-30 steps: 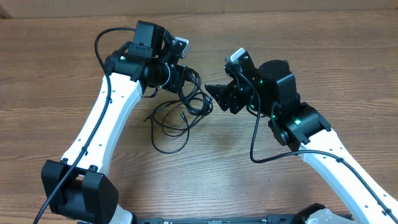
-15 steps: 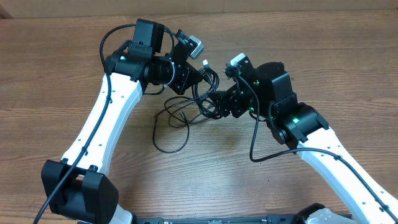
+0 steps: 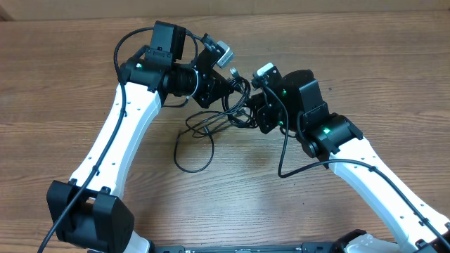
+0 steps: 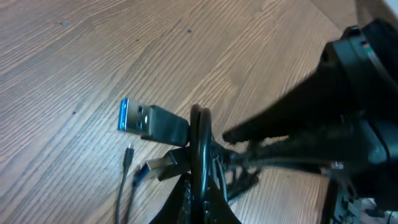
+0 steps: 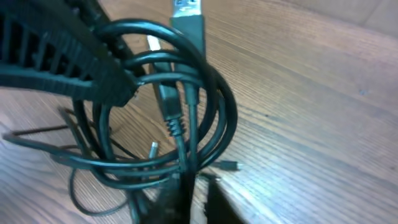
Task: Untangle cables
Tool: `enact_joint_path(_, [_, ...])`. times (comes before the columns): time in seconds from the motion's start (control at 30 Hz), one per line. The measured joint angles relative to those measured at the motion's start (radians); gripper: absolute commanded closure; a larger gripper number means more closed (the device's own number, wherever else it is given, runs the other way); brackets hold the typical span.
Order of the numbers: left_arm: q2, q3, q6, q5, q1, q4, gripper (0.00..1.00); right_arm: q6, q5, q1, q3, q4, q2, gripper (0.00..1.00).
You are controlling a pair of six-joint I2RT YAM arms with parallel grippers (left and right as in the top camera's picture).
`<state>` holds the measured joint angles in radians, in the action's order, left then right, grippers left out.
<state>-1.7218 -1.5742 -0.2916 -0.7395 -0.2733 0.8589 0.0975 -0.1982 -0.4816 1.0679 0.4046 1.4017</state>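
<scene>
Right pincer [image 3: 252, 112] nearer, tight on cables [image 3: 223, 117]; wood-grain table [image 3: 63, 77] beneath

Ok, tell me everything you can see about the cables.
The cables are thin, black, rubbery-looking cords wound into several tangled loops. One end is a USB plug with a blue insert. The coil is held between the left gripper and the right gripper, both shut on it, while looser loops trail on the wooden table.

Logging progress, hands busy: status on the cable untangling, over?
Left gripper shut on the cables. Right gripper shut on same bundle. Loops tangled between them, ends trailing on table. Nothing else nearby.
</scene>
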Motion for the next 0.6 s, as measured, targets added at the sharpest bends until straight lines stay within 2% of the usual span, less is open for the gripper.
enact_joint_path(0.3, [0.000,0.000,0.192,0.178,0.000,-0.071,0.96,0.000,-0.051,0.000,0.000,0.040,0.000,0.96])
enact_joint_path(0.33, [0.000,0.000,0.214,0.185,0.000,-0.075,0.96,0.000,-0.055,0.000,0.000,0.041,0.000,0.93])
enact_joint_path(0.4, [0.000,0.000,0.235,0.187,0.000,-0.074,0.96,0.000,-0.060,0.000,0.000,0.036,0.000,0.66])
enact_joint_path(0.43, [0.000,0.000,0.234,0.185,0.000,-0.070,0.96,0.000,-0.060,0.000,0.000,0.030,0.000,0.58])
enact_joint_path(0.5, [0.000,0.000,0.211,0.175,0.000,-0.033,0.96,0.001,-0.060,0.000,0.000,0.007,0.000,0.51])
enact_joint_path(0.6, [0.000,0.000,0.168,0.166,0.000,0.019,0.96,0.000,-0.060,0.000,0.000,-0.029,0.000,0.49])
